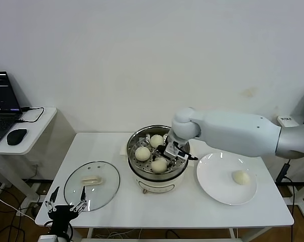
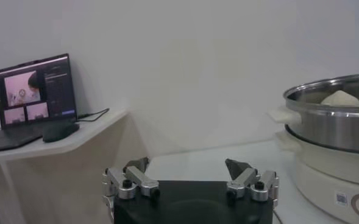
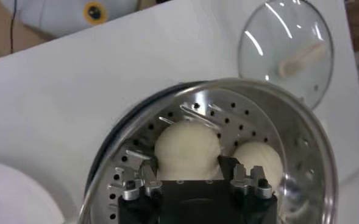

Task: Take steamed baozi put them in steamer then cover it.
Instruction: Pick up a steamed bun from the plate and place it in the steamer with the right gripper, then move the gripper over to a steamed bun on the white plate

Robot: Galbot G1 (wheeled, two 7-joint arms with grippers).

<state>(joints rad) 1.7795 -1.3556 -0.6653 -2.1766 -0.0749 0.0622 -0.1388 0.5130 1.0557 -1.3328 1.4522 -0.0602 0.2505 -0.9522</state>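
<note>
Here the right pincer (image 3: pixel 190 173) sits inside the steamer (image 1: pixel 180 174), its jaws spread just beside a steamed baozi (image 3: pixel 188 148) that rests on the perforated floor among two others, apparently being let go. If the pincer lifts while a fingertip clings to the soft dough, the bun could be dragged up or rolled against its neighbours. One smooth cream-white bun (image 1: pixel 241 177) waits on the plate (image 1: pixel 212 187), the cover (image 1: pixel 91 185) lies on the desk (image 1: pixel 106 146), and the left pincer (image 1: pixel 66 205) hangs spread at the desk's edge.
</note>
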